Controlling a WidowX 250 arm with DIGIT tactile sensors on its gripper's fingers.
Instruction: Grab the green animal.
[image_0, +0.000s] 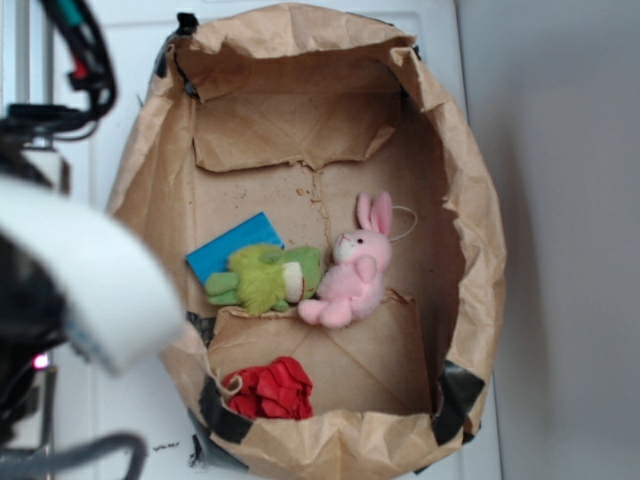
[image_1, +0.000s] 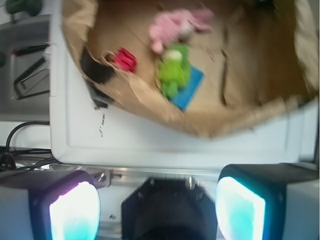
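The green animal (image_0: 267, 279) lies inside the brown paper bag (image_0: 470, 230), partly on a blue card (image_0: 228, 248) and touching the pink bunny (image_0: 352, 272) — a red cloth lump (image_0: 270, 389) sits nearer the bag's rim. The gripper (image_1: 157, 207) hangs over the white worktop (image_1: 165, 142), fingers (image_1: 75, 212) wide apart and empty.
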